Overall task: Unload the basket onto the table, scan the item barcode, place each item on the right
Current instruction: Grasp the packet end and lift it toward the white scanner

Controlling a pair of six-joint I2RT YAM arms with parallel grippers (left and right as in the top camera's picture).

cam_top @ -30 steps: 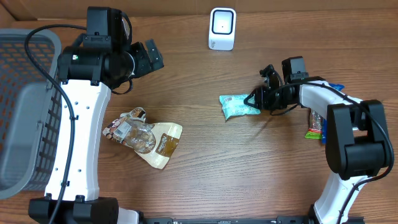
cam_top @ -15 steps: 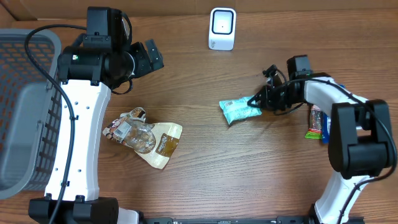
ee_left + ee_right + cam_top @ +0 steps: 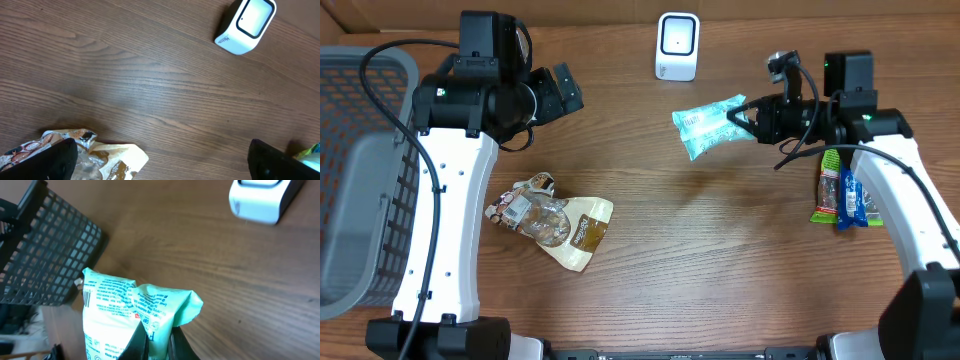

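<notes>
Packet (image 3: 708, 124), teal, is held off the table, pinched at its right end by the right gripper (image 3: 748, 118), whose jaws are closed tight on a fold of the wrapper; it sits tilted, near the scanner (image 3: 677, 45) but apart from it, below and to its right in the overhead view; the left gripper (image 3: 560, 90) stands with jaws spread wide, gripping nothing, left of the scanner; a brown bag (image 3: 555, 220) lies on the table nearer the left arm's base; a basket (image 3: 360, 170) stands at the left edge; snack bars (image 3: 842, 195) lie beside the right arm.
</notes>
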